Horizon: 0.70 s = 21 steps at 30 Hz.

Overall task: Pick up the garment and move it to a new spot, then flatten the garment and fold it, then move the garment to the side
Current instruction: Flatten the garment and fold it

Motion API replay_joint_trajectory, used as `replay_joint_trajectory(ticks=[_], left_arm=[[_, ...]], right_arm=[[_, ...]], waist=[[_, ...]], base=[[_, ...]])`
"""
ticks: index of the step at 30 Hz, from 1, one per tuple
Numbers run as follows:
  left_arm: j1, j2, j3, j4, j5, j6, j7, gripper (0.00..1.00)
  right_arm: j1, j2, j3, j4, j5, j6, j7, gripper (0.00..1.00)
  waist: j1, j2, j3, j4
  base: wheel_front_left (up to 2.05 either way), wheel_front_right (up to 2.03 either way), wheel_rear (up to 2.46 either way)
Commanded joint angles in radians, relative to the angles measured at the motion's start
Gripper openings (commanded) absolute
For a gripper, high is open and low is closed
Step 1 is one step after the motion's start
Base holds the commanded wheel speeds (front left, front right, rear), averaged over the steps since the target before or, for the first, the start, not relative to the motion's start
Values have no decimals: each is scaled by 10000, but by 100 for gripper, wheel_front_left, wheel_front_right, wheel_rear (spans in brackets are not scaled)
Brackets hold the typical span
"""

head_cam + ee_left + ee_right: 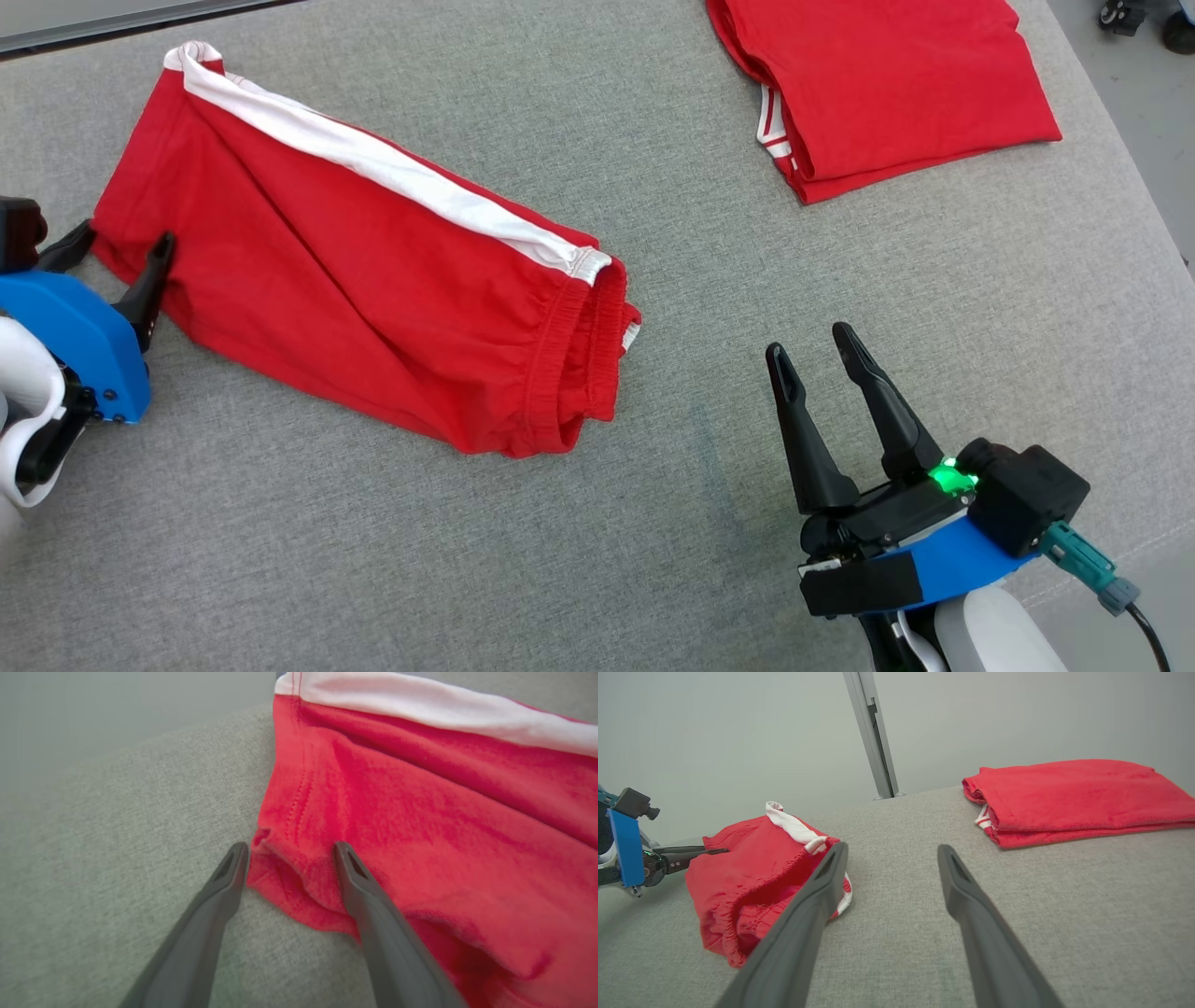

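I saw the red garment (373, 308) lying on the grey table (653, 560), toward ten o'clock from the middle. My left gripper (121, 245) was spread wide at its nine o'clock edge. One finger was over the red hem (280, 896) and one on the table, gripping nothing. My right gripper (812, 347) stood wide and empty at four o'clock, well apart from the waistband (569, 364), with grey table between. A folded red pile (887, 84) sat at one o'clock, near the table's right edge.

Left claw (125, 235) and right claw (810, 343) with long dark fingers (808, 448), blue brackets (952, 560), white forearms (990, 627), green light (950, 478), teal plug (1078, 555)
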Motion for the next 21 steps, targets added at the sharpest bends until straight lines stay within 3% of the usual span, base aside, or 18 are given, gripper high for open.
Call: replay_joint_trajectory(ticks=[1, 6, 7, 8, 9, 10, 11, 21], left_arm=[[-64, 56, -94, 39, -95, -11, 128, 100], [-176, 99, -508, 169, -260, -12, 449, 100], [-172, 85, -594, 197, -308, -12, 515, 95], [-189, 81, -694, 220, -331, -12, 569, 49], [-218, 80, -771, 243, -334, -12, 586, 39], [-236, 66, -815, 270, -351, -12, 576, 15], [-264, 59, -865, 319, -326, -11, 565, 0], [-408, -237, -905, 313, -50, 97, -536, 0]], right_arm=[[-129, -9, 9, 17, 52, 1, -56, 100], [-206, -9, 49, 75, 60, 1, -69, 100], [-217, -9, 55, 78, 67, 1, -70, 100], [-211, -9, 60, 79, 70, 1, -73, 100], [-205, -9, 63, 72, 69, 1, -76, 100], [-194, -9, 59, 63, 63, 1, -78, 100], [-191, -9, 47, 55, 51, 1, -80, 100], [-12, -9, -93, 38, -106, 1, -76, 100]], waist=[[-1, 0, -3, 6], [-1, 0, -14, -1], [-1, 0, -16, -7], [-1, 0, -18, -10], [-1, 0, -22, -8], [-1, 0, -30, -1], [-1, 0, -46, 11], [-1, 0, -519, 523]], base=[[0, 0, 0], [0, 0, 0], [0, 0, 0], [0, 0, 0], [0, 0, 0], [0, 0, 0], [0, 0, 0], [0, 0, 0]])
